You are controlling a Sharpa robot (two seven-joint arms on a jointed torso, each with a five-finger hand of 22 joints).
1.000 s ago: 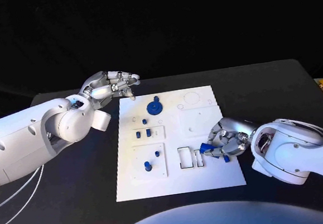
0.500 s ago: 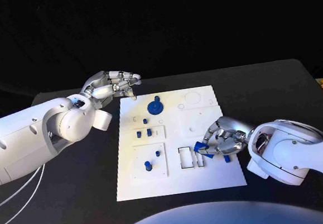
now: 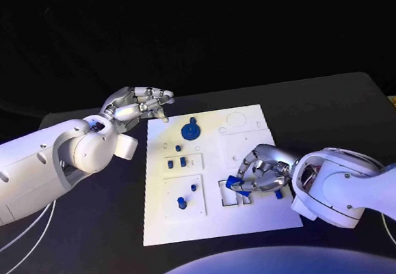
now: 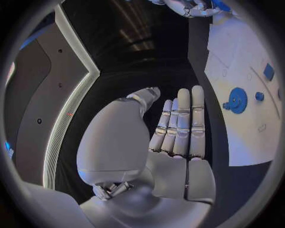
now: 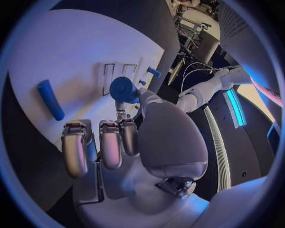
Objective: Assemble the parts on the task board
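Right hand (image 3: 261, 171) pinches a small blue round-headed part (image 5: 123, 88) between thumb and fingertips, other fingers curled, held over the rectangular slots (image 3: 234, 192) on the near side of the white task board (image 3: 259, 219). Can't tell whether the part touches the board yet. A loose blue bar (image 5: 50, 99) lies on the board just beside the hand. Left hand (image 3: 137, 105) hangs off the board's far left corner over the black table (image 3: 332, 101), holding nothing; its fingers (image 4: 181, 124) lie straight and close together.

Other parts are seated or lying on the board: a blue gear (image 3: 189, 130) at the far end, small blue pegs (image 3: 175, 162) in the middle block.

Step looks like seating the pinched part. To do it well: line the part up square over its slot, come straight down, avoid nudging the loose bar, and release only once it sits flush.
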